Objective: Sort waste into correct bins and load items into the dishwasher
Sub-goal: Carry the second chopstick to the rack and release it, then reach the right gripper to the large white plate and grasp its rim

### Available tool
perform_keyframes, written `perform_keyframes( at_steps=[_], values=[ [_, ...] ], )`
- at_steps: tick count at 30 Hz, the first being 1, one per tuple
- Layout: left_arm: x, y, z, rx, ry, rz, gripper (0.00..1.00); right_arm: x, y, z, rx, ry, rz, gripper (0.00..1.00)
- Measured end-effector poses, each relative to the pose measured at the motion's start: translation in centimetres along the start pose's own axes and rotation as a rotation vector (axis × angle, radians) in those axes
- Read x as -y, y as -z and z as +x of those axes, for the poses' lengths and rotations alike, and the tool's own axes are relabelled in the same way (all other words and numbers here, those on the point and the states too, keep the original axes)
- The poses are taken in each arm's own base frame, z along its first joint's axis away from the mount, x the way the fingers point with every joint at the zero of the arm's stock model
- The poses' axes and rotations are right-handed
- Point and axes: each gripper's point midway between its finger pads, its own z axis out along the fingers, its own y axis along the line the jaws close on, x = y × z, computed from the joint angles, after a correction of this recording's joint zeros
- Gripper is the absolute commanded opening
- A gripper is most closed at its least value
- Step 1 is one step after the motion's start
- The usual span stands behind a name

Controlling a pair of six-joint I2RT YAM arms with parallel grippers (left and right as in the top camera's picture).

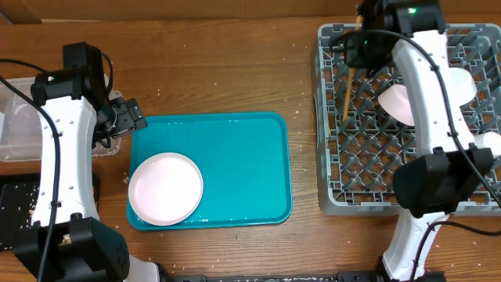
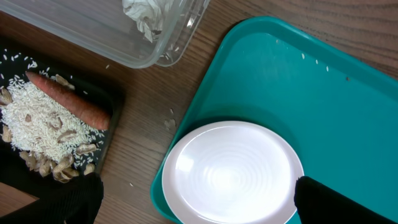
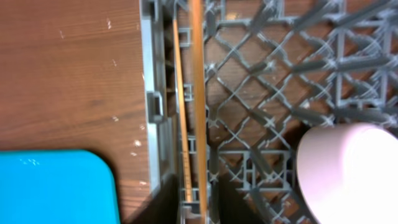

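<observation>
My left gripper (image 1: 125,117) (image 2: 199,205) is open wide and empty, near the white round plate (image 1: 165,189) (image 2: 231,172) on the teal serving tray (image 1: 235,168) (image 2: 323,106). The clear tub (image 1: 16,129) (image 2: 93,37) holds a crumpled white tissue. The black tray (image 1: 16,200) (image 2: 109,99) holds rice (image 2: 37,118) and the carrot (image 2: 71,102). My right gripper (image 1: 362,35) (image 3: 196,205) is starting to open on a wooden chopstick (image 1: 346,90) (image 3: 198,93), which hangs over the left side of the grey dish rack (image 1: 329,157) (image 3: 152,93). The snack wrapper is out of view.
Pale-pink dishes (image 1: 399,102) (image 3: 348,174) and a small cup (image 1: 485,145) stand in the rack's right half. Rice crumbs lie scattered on the wooden table (image 1: 235,70). The right arm crosses over the rack.
</observation>
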Motion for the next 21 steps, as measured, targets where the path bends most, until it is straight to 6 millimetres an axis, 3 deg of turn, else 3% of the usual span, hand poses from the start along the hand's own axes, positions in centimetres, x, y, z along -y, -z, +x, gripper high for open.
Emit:
perform_keyframes(
  at_steps=[1, 4, 12, 17, 20, 21],
  values=[
    [0.0, 0.0, 0.0, 0.0, 0.0, 0.0, 1.0, 0.0, -0.7, 0.5, -0.022, -0.004, 0.001, 0.6],
    [0.0, 0.0, 0.0, 0.0, 0.0, 0.0, 1.0, 0.2, -1.7, 1.6, -0.071, -0.001, 0.01, 0.62],
    [0.0, 0.0, 0.0, 0.0, 0.0, 0.0, 1.0, -0.7, -0.6, 4.2, -0.182, -0.03, -0.046, 0.62],
    [0.0, 0.0, 0.0, 0.0, 0.0, 0.0, 1.0, -5.4, 2.0, 4.8, -0.191, -0.019, -0.25, 0.64],
    [0.0, 0.0, 0.0, 0.0, 0.0, 0.0, 1.0, -9.7, 3.7, 5.7, -0.197, 0.032, -0.361, 0.68],
    [0.0, 0.0, 0.0, 0.0, 0.0, 0.0, 1.0, -12.1, 4.1, 6.3, -0.194, 0.069, -0.401, 0.67]
  ],
)
